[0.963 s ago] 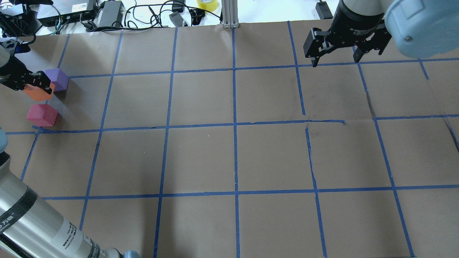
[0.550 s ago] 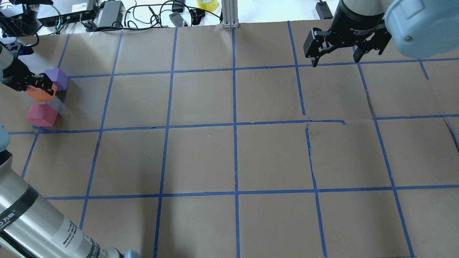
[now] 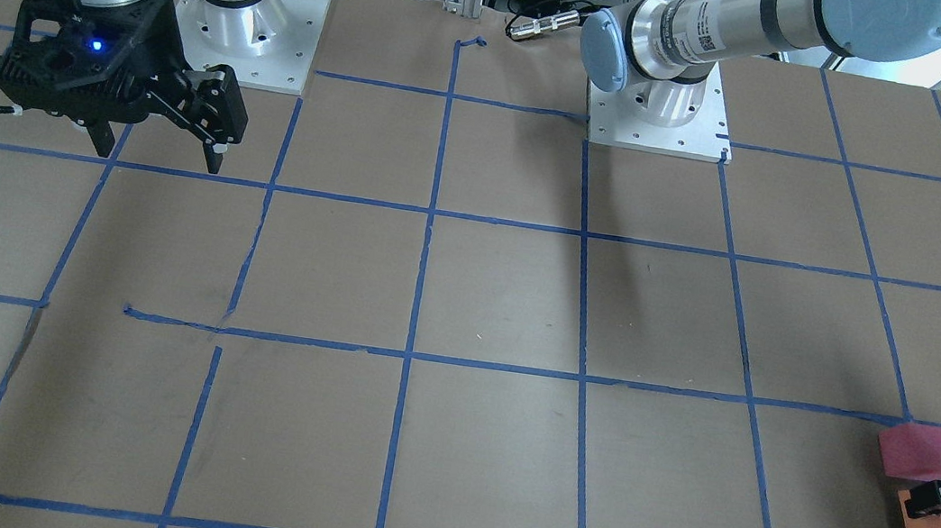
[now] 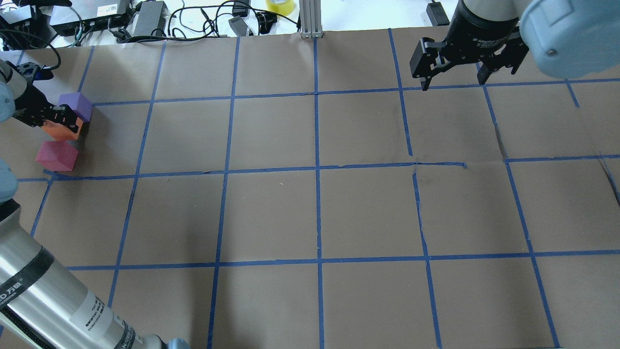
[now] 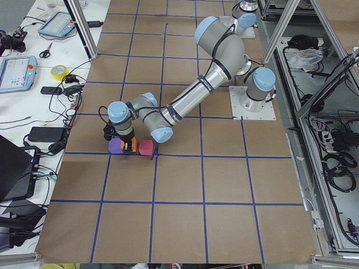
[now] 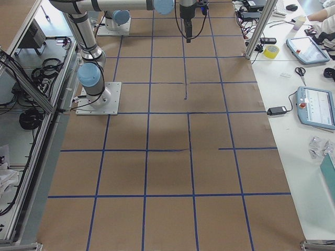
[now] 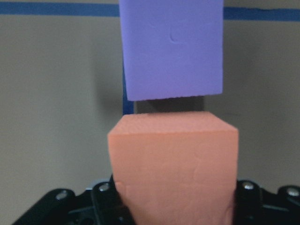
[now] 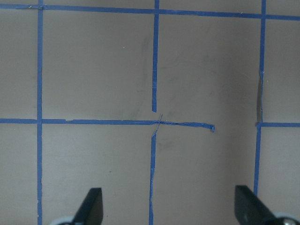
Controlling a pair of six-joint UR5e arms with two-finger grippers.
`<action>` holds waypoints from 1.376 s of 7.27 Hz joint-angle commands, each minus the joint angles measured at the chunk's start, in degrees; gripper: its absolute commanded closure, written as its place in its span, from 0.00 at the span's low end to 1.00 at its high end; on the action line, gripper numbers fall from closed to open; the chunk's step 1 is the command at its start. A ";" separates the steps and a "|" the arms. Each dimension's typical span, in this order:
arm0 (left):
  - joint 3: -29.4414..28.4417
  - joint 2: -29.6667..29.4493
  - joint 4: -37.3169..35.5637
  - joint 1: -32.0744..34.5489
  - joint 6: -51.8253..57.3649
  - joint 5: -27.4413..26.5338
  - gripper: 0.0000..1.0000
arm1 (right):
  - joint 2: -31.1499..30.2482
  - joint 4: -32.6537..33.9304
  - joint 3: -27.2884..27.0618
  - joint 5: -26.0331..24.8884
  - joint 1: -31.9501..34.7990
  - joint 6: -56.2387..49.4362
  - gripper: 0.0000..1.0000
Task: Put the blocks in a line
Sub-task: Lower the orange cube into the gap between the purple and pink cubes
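1. Blocks are sitting in a short row at the left end of the table (image 4: 271, 213). From the far side toward the robot the order is purple block (image 4: 76, 104), orange block (image 4: 60, 133), red-pink block (image 4: 56, 156).
2. Left gripper (image 7: 173, 194) is clamping the orange block. In the left wrist view the block is filling the space between the two black fingers, one on each opposite side.
3. Orange block is sitting between the other two. The purple block is lying just beyond it, with a narrow dark gap showing in the wrist view, so not touching.
4. Red-pink block is lying just beside the orange one on the robot's side, with a thin gap showing in the front-facing view.
5. Cannot tell if the orange block is resting on the paper or hanging just above it.
6. Purple and red-pink blocks are lying flat on the brown paper with nothing gripping them. The red-pink one is sitting near a crossing of the blue tape lines (image 4: 271, 169).
7. Right gripper (image 4: 454, 83) is hovering over the far right part of the table with fingers spread apart, holding nothing, well apart from the row. Its wrist view is showing only paper and tape between the fingertips.
8. Yellow tape roll (image 4: 280, 5) and cables are lying past the table's far edge.
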State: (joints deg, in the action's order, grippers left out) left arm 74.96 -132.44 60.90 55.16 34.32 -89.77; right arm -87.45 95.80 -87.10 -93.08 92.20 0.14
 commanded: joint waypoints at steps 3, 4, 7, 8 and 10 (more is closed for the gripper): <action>3.25 -0.19 -4.56 0.03 2.49 0.39 1.00 | 0.00 0.00 0.00 0.00 0.00 0.04 0.00; 3.26 -0.19 -4.91 -0.05 3.37 0.39 1.00 | 0.00 0.00 0.00 0.00 0.00 0.04 0.00; 2.99 -0.19 -4.82 0.03 2.86 0.48 1.00 | 0.00 -0.09 0.00 0.00 0.00 0.12 0.00; 2.99 -0.10 -4.82 0.03 2.94 0.48 1.00 | 0.00 -0.09 0.00 0.00 0.09 0.12 0.00; 3.43 -0.62 -8.49 -0.14 5.91 0.56 1.00 | 0.00 -0.09 0.00 0.00 0.00 0.12 0.00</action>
State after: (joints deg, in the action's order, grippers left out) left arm 78.00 -132.79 54.59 55.12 38.36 -89.24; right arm -87.45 95.72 -87.10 -93.08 92.23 0.26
